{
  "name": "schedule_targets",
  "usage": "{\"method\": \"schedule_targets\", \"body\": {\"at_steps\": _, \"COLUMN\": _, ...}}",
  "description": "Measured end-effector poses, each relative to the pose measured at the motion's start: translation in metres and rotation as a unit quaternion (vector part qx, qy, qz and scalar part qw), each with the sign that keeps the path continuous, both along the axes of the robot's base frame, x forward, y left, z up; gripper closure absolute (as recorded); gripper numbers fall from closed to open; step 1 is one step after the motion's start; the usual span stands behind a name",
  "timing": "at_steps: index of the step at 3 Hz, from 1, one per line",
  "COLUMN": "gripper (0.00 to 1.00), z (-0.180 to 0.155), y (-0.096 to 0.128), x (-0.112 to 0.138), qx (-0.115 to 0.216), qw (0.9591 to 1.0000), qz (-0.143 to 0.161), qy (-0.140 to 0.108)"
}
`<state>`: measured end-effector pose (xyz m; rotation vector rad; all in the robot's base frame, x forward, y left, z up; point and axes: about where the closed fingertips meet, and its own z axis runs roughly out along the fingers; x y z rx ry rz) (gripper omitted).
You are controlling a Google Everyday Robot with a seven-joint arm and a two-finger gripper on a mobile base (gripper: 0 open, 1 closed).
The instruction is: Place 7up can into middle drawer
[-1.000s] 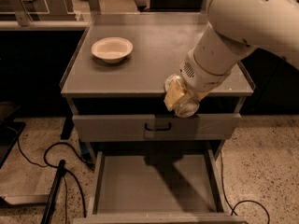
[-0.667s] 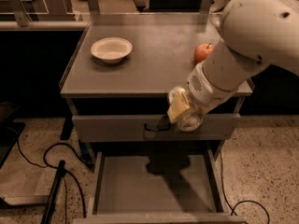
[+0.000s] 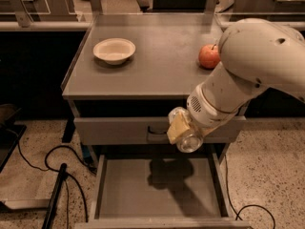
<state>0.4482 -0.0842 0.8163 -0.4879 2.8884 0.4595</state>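
Pincer (image 3: 183,130) is closed on the small shiny silver 7up can (image 3: 189,142), held in the air above the open wide grey metal middle drawer (image 3: 125,190). 1 round red apple (image 3: 208,56) and 1 round white bowl (image 3: 114,50) are set on the grey table (image 3: 162,75).

Arm (image 3: 257,56) spans from upper R edge, thick white link bent down-left into the wrist (image 3: 209,104). Gripper (image 3: 183,130) sits at the wrist end, low centre of view, pointing down-left, above the open drawer (image 3: 119,185) w/o touching it. Its yellowish fingers (image 3: 175,130) are clamped on the can (image 3: 191,142), held tilted.
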Motion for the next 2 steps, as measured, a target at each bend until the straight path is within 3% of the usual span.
{"method": "schedule_targets", "body": {"at_steps": 2, "gripper": 1.00, "z": -0.073, "y": 0.015, "x": -0.008, "qx": 0.041, "qw": 0.9971, "qz": -0.031, "qy": 0.056}}
